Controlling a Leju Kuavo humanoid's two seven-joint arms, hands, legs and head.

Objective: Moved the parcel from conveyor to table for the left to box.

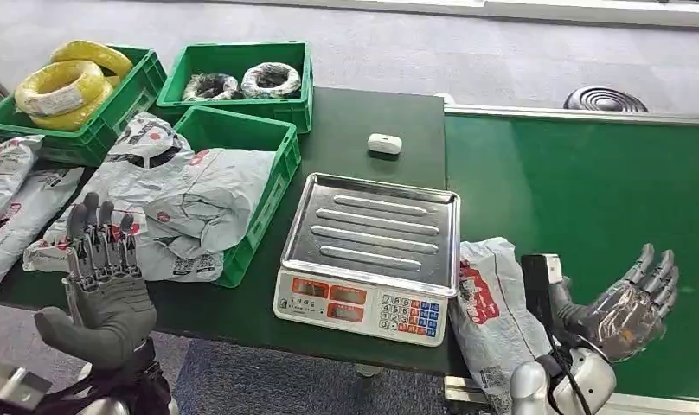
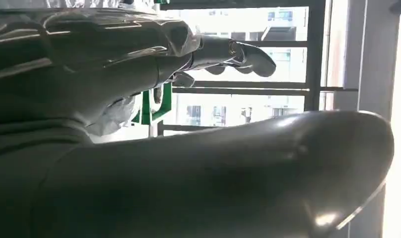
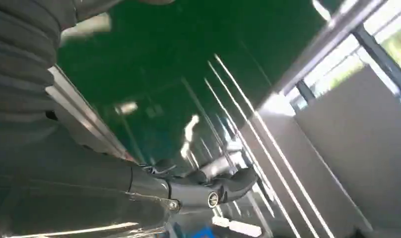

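Head view gives me the grey parcel (image 1: 493, 311) lying at the seam between conveyor belt (image 1: 588, 190) and table (image 1: 372, 112), just beside the weighing scale (image 1: 370, 255). My right hand (image 1: 627, 298) hovers open beside it, holding nothing; my left hand (image 1: 104, 259) is raised, fingers spread, empty. I judge the transfer not yet finished, boxing into the green crate (image 1: 272, 186) still ahead.

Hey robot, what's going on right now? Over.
Both hands open: left hand, right hand. Parcel lies unheld beside the scale. Nothing blocking.
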